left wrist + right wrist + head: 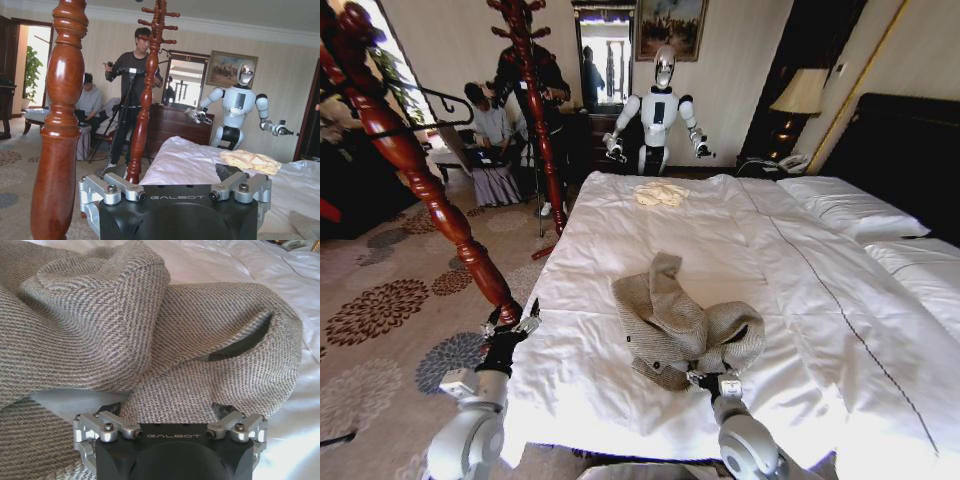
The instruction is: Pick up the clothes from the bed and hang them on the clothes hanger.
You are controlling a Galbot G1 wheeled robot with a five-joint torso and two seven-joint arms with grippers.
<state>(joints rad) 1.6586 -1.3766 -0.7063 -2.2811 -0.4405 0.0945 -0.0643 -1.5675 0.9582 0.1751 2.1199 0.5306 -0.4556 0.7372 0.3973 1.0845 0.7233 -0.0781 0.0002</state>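
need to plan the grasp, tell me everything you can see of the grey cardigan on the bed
The cardigan is a grey-beige ribbed knit, lying crumpled in a loose heap on the white duvet of the bed, near the edge closest to the robot. One sleeve-like part stretches away toward the far end. A dark-edged opening gapes in the folds on its right. The right pincer is at its near hem, fingers open, tips against the fabric.
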